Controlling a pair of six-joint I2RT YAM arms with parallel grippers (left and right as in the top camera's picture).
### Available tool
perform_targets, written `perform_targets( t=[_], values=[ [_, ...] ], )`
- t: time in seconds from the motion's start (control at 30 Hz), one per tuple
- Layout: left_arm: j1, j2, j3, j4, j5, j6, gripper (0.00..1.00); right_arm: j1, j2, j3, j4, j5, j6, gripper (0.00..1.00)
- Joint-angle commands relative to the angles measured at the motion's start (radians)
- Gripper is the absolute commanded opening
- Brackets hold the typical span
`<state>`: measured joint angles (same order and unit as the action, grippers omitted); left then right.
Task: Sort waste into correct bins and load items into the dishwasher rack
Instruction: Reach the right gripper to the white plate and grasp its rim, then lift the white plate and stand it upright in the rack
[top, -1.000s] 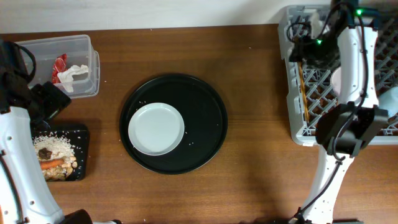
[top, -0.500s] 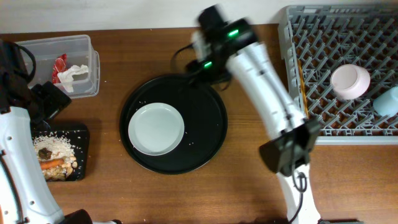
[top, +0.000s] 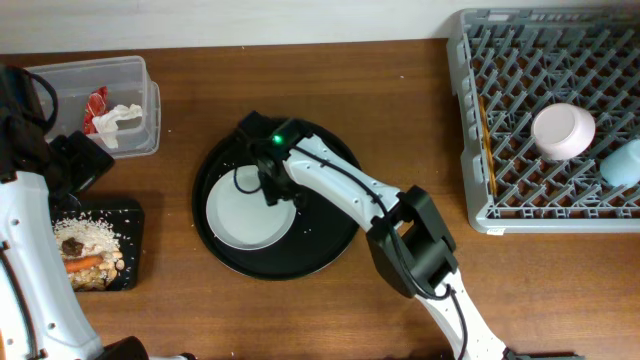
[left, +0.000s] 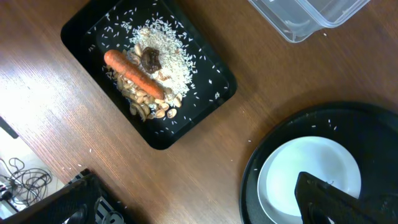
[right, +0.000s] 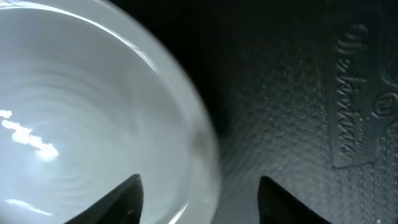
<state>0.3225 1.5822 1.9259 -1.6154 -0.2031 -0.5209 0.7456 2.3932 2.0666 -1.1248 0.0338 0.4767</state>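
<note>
Dishwasher rack (top: 520, 170), grey and full of upright pegs, fills the far right end of the bench (top: 420, 110). At mid-bench sits the large round black tray (top: 320, 240), with stray rice grains scattered on it. The white plate (top: 240, 215) lies flat in the left half of it.

The right arm reaches across this tray from the near side. The right gripper (top: 262, 180) is low over the plate's far right edge. In the right wrist view the right gripper (right: 199, 199) has its jaws spread apart, one finger over the plate (right: 74, 124) and the other over the tray's textured black surface, so the rim lies between them. Whether either finger touches cannot be told.

At the far left corner stands the clear tub (top: 60, 75). Nearer along the left edge lies the flat black tray (top: 135, 215), partly under the left arm. The left gripper (top: 85, 158) hangs above the gap between those two, and its jaws cannot be made out.

In the rack, the pinkish bowl (top: 563, 131) rests among the pegs. The light-blue cup (top: 622, 162) is just beside it at the right edge. The chopsticks (top: 487, 140) lie together along the left side.

The red wrapper (top: 97, 102) and white tissue (top: 120, 118) are touching in the tub. On the flat tray are the rice-and-nut scraps (left: 146, 102), the carrot (left: 134, 76) lying across them, and the brown lump (left: 150, 59) on the rice.
</note>
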Motion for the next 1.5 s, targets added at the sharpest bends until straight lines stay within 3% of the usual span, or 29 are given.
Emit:
perform_targets(
  t=[0.0, 0.43, 0.77, 1.03, 1.1, 1.23, 1.47],
  values=[
    [0.008, 0.005, -0.003, -0.002, -0.014, -0.009, 0.99, -0.016, -0.002, -0.039, 0.024, 0.013, 0.015, 0.52],
    [0.008, 0.005, -0.003, -0.002, -0.014, -0.009, 0.99, -0.012, 0.006, -0.066, 0.089, -0.045, 0.015, 0.3],
    [0.008, 0.005, -0.003, -0.002, -0.014, -0.009, 0.99, -0.01, 0.032, -0.068, 0.106, -0.041, 0.015, 0.28],
    [0.008, 0.005, -0.003, -0.002, -0.014, -0.009, 0.99, -0.02, 0.032, -0.067, 0.108, -0.041, 0.014, 0.04],
    [0.008, 0.005, -0.003, -0.002, -0.014, -0.009, 0.99, -0.029, 0.021, -0.06, 0.1, -0.042, 0.014, 0.04],
    [0.008, 0.005, -0.003, -0.002, -0.014, -0.009, 0.99, -0.087, -0.026, 0.022, 0.03, -0.041, -0.017, 0.04],
    [0.008, 0.005, -0.003, -0.002, -0.014, -0.009, 0.99, -0.352, -0.097, 0.415, -0.272, -0.041, -0.209, 0.04]
  ],
)
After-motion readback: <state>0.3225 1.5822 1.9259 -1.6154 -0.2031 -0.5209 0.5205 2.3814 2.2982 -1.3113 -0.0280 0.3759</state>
